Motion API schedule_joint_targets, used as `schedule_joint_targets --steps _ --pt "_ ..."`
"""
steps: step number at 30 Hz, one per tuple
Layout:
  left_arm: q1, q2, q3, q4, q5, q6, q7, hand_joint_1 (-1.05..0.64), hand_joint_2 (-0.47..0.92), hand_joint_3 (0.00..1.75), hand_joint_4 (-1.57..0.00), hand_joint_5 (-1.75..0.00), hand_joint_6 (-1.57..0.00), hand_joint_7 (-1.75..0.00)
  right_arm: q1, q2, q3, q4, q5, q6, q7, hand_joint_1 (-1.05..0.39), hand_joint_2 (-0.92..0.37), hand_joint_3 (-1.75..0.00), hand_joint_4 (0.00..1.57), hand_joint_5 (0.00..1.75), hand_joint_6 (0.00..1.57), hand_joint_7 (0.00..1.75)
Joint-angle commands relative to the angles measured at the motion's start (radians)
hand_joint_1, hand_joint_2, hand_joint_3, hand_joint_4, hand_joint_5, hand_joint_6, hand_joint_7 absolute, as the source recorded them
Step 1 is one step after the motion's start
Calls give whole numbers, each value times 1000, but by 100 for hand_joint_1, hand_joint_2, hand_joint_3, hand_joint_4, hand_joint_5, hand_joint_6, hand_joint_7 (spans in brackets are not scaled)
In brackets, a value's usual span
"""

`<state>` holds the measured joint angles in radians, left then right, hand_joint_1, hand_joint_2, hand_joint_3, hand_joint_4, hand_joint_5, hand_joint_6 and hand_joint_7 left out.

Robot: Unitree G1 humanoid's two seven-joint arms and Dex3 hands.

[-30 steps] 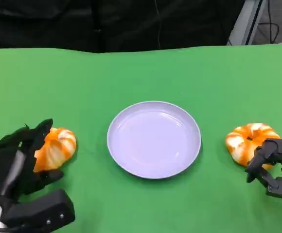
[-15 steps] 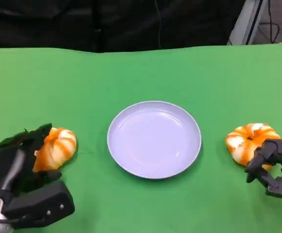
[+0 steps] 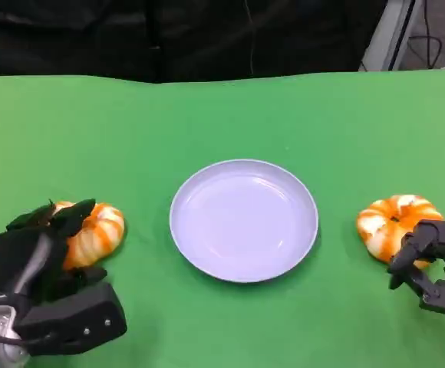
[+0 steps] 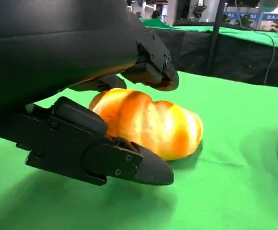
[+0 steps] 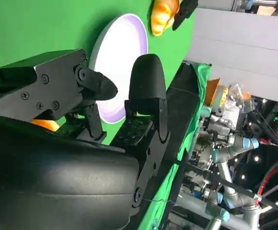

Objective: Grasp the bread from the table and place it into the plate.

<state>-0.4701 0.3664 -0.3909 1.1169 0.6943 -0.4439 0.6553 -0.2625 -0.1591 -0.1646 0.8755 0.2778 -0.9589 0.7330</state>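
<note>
The step in hand looks like the grasp itself, with nothing yet in the plate (image 3: 243, 220), which sits empty at the centre of the head view on the green counter (image 3: 222, 115). At the lower left of that frame the left hand (image 3: 42, 264) is wrapped about an orange-and-white striped bread roll (image 3: 93, 234); in the left wrist view its fingers (image 4: 105, 158) bracket the roll above and below, one fingertip close over its top, but whether they press on it firmly I cannot tell, and the roll appears to rest on the counter, not lifted. At the lower right, a second bread roll (image 3: 391, 221) lies on the counter with the right hand (image 3: 431, 264) just at its near side, fingers curled but apart, clasping nothing that shows. The next move, I judge, calls for the left hand to close snugly on its roll, lift it clear and carry it rightward over the plate's rim before letting go.
</note>
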Motion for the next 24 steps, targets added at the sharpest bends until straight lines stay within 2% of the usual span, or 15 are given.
schedule_joint_targets --steps 1,4,5,9,17,24 --pt "-14 1 -13 5 -3 3 -13 -72 92 19 -47 -1 -48 -2 10 -14 -2 -12 0 -3 -8 12 -75 -74 87 141 93 99" --pt "-16 1 -18 10 -4 1 -11 -72 92 18 -48 -1 -48 -2 11 -14 -2 -13 1 -2 -8 12 -74 -74 87 141 93 98" --pt "-17 1 -20 13 -3 -1 -9 -52 91 12 -49 -1 -50 -2 11 -13 -1 -14 1 -1 -8 12 -74 -74 87 141 93 98" --pt "-19 2 -24 19 -8 -6 -21 -25 91 3 -49 0 -52 -1 9 -14 -3 -9 -2 -13 -9 13 -74 -75 87 141 93 99" --pt "-17 6 -23 16 -17 -15 -45 -11 92 4 -50 0 -53 -1 8 -12 -2 -9 3 -9 -5 13 -73 -78 87 141 93 100" --pt "-18 10 -24 19 -34 -23 -64 -7 92 7 -51 -1 -56 -1 7 -12 0 -7 -6 -17 -13 13 -73 -77 87 141 92 100"
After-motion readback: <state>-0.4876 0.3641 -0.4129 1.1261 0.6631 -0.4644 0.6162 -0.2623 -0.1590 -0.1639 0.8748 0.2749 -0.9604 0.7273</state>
